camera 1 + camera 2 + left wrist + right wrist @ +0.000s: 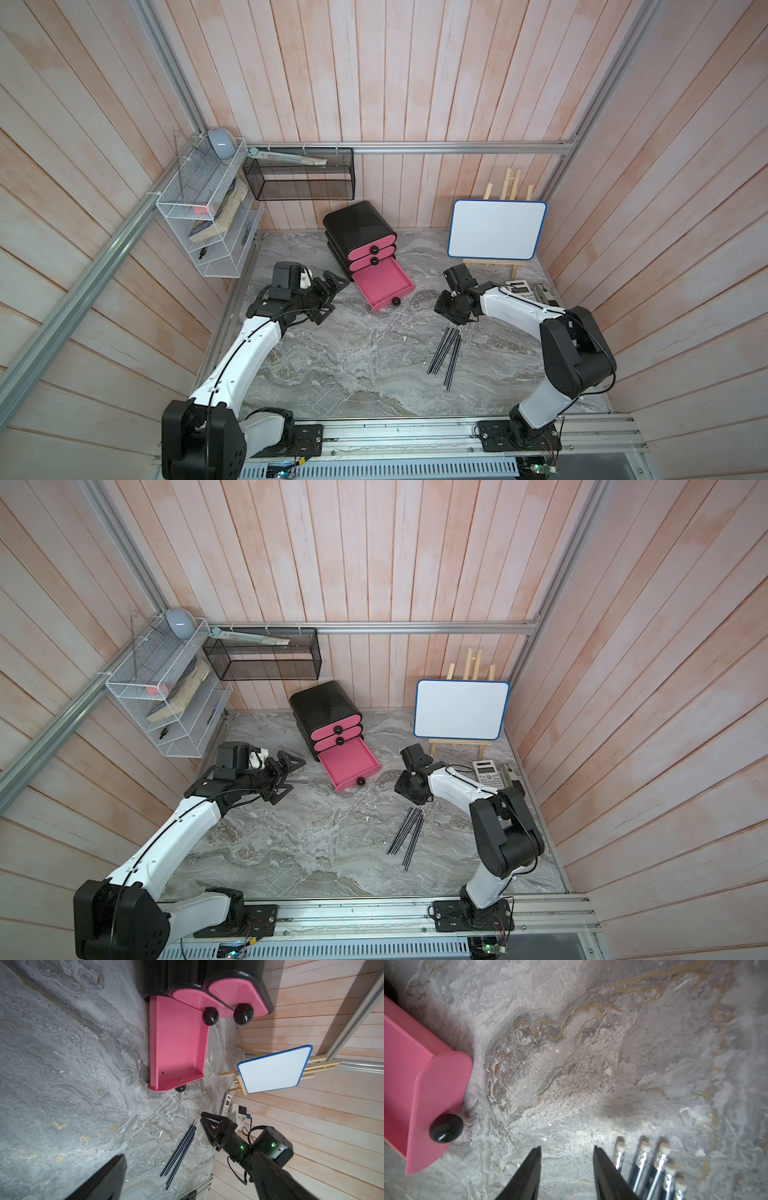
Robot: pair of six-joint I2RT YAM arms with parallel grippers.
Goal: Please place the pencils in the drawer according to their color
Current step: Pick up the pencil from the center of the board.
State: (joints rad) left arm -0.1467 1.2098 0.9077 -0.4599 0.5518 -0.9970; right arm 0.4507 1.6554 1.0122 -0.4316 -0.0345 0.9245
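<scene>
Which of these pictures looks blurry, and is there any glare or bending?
Right wrist view: softest, the pencils and right pincer look fuzzy, with a small glint on the drawer knob. Left wrist view: sharper, evenly lit. Both top views: sharp, but the wall planks fan outward, a wide-lens effect.

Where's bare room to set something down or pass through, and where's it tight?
Widest bare patch: table between the left arm, the black pencils and the front rail. The open bottom drawer is empty. Narrower strip between it and the open right pincer. Crowded: back right, around easel and calculator.
</scene>
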